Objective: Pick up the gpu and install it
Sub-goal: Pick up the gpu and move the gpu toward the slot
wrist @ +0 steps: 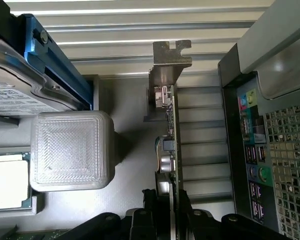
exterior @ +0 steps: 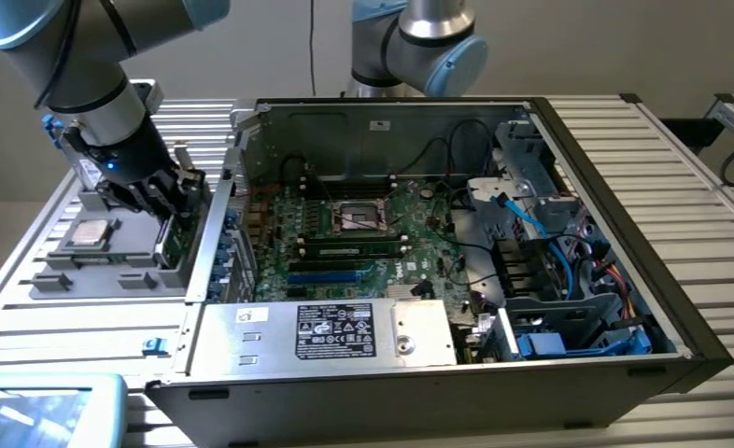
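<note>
1 card in play: the gpu [exterior: 172,245] stands on edge in the grey fixture tray [exterior: 105,280] on the slatted table [exterior: 43,327]. It sits just outside the PC case [exterior: 703,345], by the wall on the exterior view's left. Not lifted, not in the case.

The arm [exterior: 93,84] comes down on it from above. The jaws are pinching the gpu, 1 on each face, w/ the fingers [wrist: 150,207] hard up against the board.

Wrist cam has the gpu [wrist: 171,130] edge-on, w/ its metal bracket [wrist: 167,60] at the end away from the jaws and small components on 1 face.

The tray [wrist: 130,165] also carries:
- a CPU [exterior: 91,233]
- a hard drive [wrist: 15,95] w/ white label
- a ribbed grey block [wrist: 70,150], near the card but apart from it

The case lies open w/ the motherboard [exterior: 355,233] facing up. Its rear ports [wrist: 255,150] run alongside the card, clear of it.
</note>
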`<action>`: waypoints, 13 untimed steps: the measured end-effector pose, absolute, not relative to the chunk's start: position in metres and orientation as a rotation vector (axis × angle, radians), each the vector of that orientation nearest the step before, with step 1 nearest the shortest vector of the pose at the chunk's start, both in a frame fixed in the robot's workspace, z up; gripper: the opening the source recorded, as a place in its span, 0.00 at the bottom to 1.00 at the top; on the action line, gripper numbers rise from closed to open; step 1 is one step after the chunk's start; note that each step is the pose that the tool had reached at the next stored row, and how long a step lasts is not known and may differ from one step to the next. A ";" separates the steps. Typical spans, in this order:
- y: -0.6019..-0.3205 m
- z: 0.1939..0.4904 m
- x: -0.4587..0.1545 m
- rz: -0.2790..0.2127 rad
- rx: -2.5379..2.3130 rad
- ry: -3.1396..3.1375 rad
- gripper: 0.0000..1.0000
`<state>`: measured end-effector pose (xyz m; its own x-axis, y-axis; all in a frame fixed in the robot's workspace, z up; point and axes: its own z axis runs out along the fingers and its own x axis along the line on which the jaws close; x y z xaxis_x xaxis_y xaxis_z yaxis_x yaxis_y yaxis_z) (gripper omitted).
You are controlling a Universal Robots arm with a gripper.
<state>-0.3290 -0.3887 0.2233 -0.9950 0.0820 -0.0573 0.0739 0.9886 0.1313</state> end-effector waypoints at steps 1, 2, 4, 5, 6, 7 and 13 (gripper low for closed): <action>-0.389 0.223 -0.329 0.200 0.121 3.070 0.29; -0.389 0.224 -0.329 0.201 0.121 3.070 0.29; -0.389 0.230 -0.329 0.202 0.122 3.070 0.29; -0.389 0.235 -0.329 0.202 0.122 3.070 0.29; -0.389 0.240 -0.329 0.202 0.123 3.070 0.29; -0.389 0.244 -0.329 0.202 0.123 3.070 0.29; -0.389 0.271 -0.329 0.202 0.124 3.070 0.29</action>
<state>-0.3290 -0.3888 0.2712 -0.9948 0.0846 -0.0567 0.0764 0.9881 0.1332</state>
